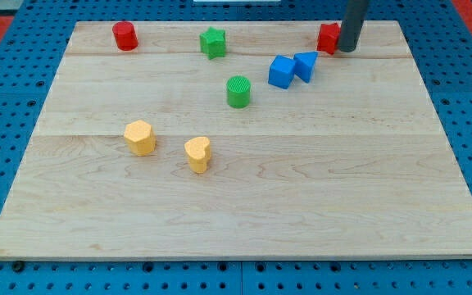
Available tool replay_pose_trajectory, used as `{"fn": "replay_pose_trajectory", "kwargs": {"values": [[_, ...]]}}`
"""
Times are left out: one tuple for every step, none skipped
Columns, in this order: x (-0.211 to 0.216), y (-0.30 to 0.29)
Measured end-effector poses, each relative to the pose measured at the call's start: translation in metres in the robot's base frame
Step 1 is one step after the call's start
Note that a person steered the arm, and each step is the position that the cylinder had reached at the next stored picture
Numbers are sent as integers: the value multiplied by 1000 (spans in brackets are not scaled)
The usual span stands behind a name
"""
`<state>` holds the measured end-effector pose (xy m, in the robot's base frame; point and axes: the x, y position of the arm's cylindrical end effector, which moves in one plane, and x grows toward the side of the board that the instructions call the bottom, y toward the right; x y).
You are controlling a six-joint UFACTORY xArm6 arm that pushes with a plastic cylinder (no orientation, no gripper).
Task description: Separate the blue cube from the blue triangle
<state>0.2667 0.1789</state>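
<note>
The blue cube (pixel 281 71) sits in the upper right part of the wooden board (pixel 236 197). The blue triangle (pixel 306 65) lies right against it, on its upper right side; the two touch. My tip (pixel 347 49) is at the view's top right, up and to the right of the blue triangle, a short gap from it. The tip stands right next to a red block (pixel 329 38), on that block's right side, partly covering it.
A red cylinder (pixel 124 36) is at the top left. A green star (pixel 213 43) is at top centre. A green cylinder (pixel 238 92) lies left of the blue cube. A yellow hexagon (pixel 140 137) and a yellow heart (pixel 197 153) lie left of centre.
</note>
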Motion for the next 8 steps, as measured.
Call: {"fn": "replay_pose_trajectory", "kwargs": {"values": [[8, -17], [12, -43], [19, -75], [19, -119], [13, -166], [13, -220], [13, -209], [15, -113]]}}
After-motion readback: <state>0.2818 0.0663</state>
